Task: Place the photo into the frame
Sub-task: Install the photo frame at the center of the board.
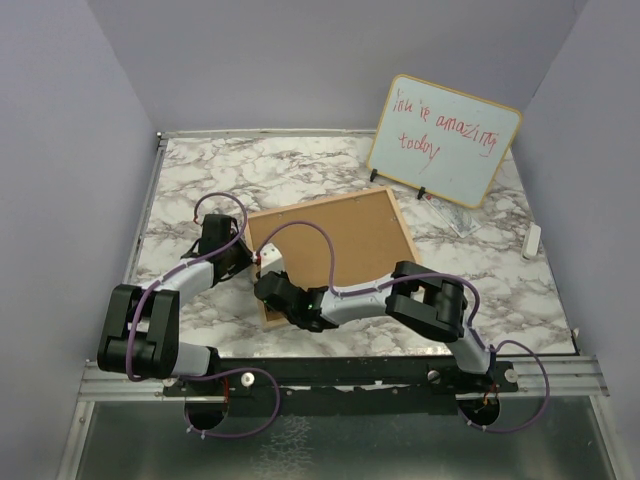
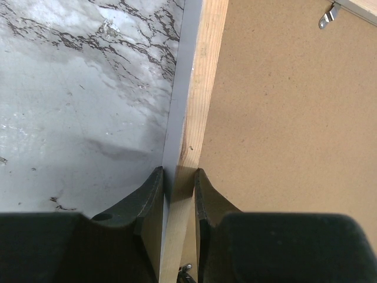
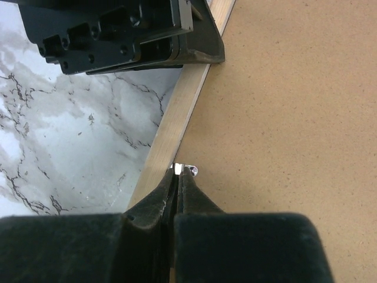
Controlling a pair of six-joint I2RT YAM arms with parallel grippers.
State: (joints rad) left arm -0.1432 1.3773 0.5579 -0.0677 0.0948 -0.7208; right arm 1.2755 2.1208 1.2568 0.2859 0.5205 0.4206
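Observation:
The frame (image 1: 322,204) lies face down on the marble table, with a plain brown backing board (image 1: 345,245) filling it. The photo is hidden. My left gripper (image 1: 250,256) is shut on the frame's left wooden rail (image 2: 203,88), one finger outside it and one on the board side (image 2: 178,174). My right gripper (image 1: 268,287) sits just nearer on the same rail (image 3: 171,127). Its tips (image 3: 179,174) are pinched together on a small metal tab (image 3: 189,170) at the board's edge (image 3: 283,118). The left gripper's body (image 3: 135,29) is close ahead in the right wrist view.
A wood-rimmed whiteboard (image 1: 445,140) with red writing stands propped at the back right. In front of it lies a clear plastic piece (image 1: 452,216), and a small white object (image 1: 532,240) lies near the right edge. Another metal tab (image 2: 330,15) sits on the frame's far rail.

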